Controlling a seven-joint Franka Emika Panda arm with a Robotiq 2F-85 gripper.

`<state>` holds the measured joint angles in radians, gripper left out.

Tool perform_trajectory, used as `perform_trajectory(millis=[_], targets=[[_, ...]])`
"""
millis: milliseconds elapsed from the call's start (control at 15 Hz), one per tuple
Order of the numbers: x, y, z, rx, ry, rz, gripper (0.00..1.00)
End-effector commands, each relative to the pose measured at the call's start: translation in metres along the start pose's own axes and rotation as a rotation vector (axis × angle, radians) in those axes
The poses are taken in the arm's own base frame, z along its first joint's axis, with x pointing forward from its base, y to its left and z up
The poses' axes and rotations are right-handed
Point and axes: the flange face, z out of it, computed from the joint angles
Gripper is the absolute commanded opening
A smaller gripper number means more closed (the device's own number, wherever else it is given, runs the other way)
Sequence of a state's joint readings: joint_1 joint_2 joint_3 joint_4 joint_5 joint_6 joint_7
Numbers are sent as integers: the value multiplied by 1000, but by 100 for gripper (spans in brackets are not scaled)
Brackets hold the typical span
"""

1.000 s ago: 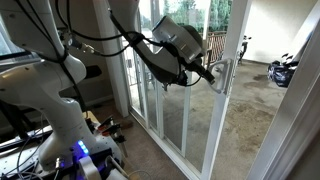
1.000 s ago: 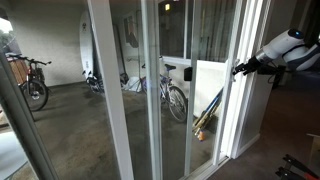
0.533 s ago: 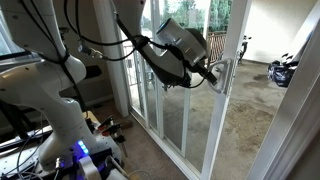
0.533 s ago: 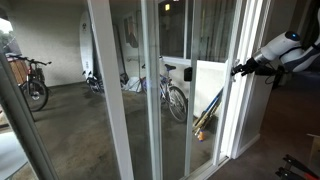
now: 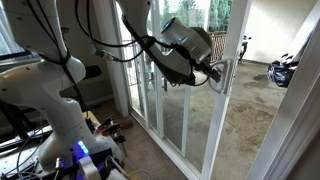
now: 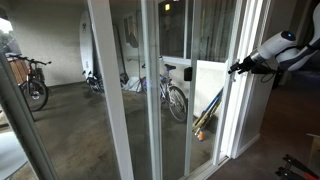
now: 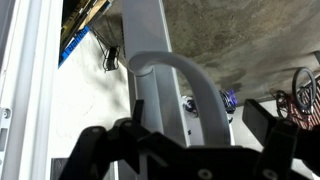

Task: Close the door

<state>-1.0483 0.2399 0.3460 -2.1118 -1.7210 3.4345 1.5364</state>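
The door (image 5: pixel 213 115) is a tall white-framed sliding glass panel with a white loop handle (image 5: pixel 221 76) on its edge stile. My gripper (image 5: pixel 212 73) is at the handle, and it also shows in an exterior view (image 6: pixel 233 70) against the door stile (image 6: pixel 240 115). In the wrist view the handle (image 7: pixel 188 88) curves off the stile (image 7: pixel 145 30) and runs down between my two fingers (image 7: pixel 178 135). The fingers stand wide apart on either side of it, open.
Fixed white-framed glass panels (image 6: pixel 110 90) stand beside the door. Bicycles (image 6: pixel 172 95) and a scooter (image 5: pixel 283 70) are outside on the concrete. The white robot base (image 5: pixel 60 110) and floor cables (image 5: pixel 105 130) are indoors, near the panels.
My gripper has edged a little further along at the handle; in one exterior view it has shifted slightly left. The fingers stay apart around the handle.
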Motion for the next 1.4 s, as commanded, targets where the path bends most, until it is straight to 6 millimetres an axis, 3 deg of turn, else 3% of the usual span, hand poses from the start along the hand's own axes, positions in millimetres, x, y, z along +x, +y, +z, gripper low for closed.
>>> perform_trajectory(millis=[0, 200, 600, 1000, 1133, 1333], targets=[[9, 31, 3, -33, 18, 25, 100], [9, 53, 3, -44, 16, 16, 100], [-33, 95, 4, -107, -104, -189, 100], [-41, 188, -11, -188, -72, -81, 100], [-31, 184, -11, -201, -64, -103, 100], [-13, 142, -4, -174, -44, -101, 100]])
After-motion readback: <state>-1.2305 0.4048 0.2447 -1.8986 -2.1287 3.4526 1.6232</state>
